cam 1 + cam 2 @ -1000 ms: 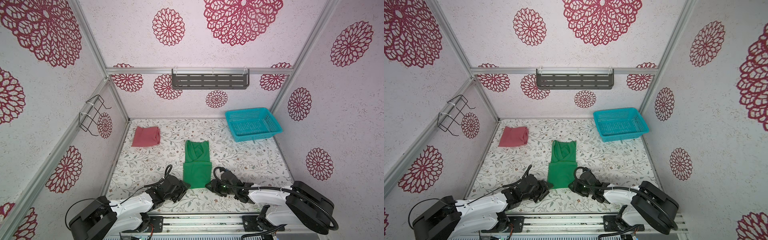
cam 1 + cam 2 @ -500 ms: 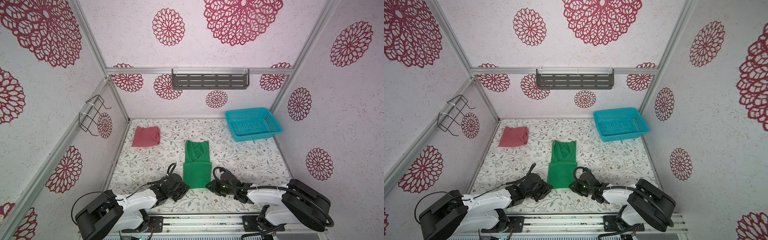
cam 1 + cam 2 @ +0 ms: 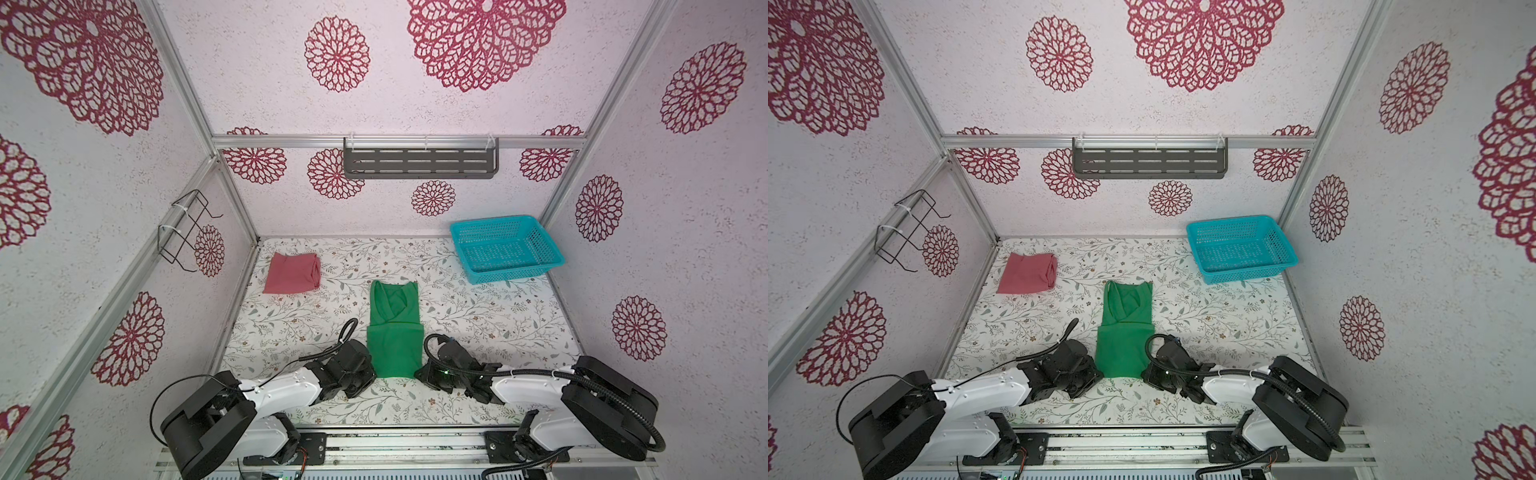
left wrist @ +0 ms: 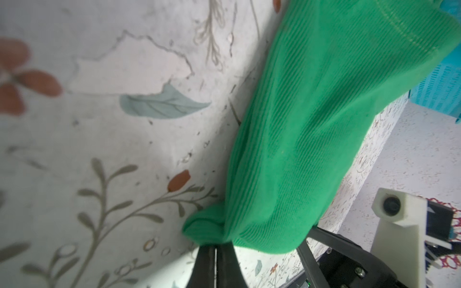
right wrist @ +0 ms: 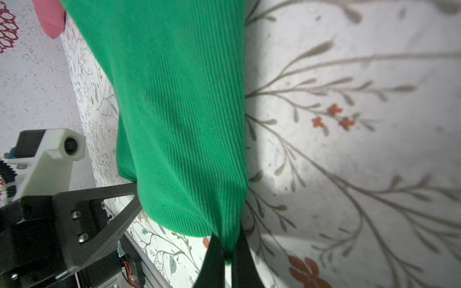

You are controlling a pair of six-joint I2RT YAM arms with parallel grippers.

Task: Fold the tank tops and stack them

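In both top views I am seeing the pink top [image 3: 293, 274] lying folded into a small square at the far left of the table [image 3: 478, 316], so I am counting that one as done. The green top [image 3: 395, 332] is lying in the middle as a long narrow strip, with its sides folded in and its straps and neckline pointing away from the arms. I am judging it half folded, with the end-to-end fold and the stacking on the pink top not yet done. The basket [image 3: 490, 222] is sitting empty at the far right. The left gripper [image 3: 371, 374] and right gripper [image 3: 420, 371] are sitting low at the two near corners of the hem. In the left wrist view the left gripper [image 4: 215, 249] is pinching a bunched corner of ribbed green cloth, jaws closed tight on it. In the right wrist view the right gripper [image 5: 228, 251] is likewise clamping its own corner, the ribbed fabric running away from it in creases.
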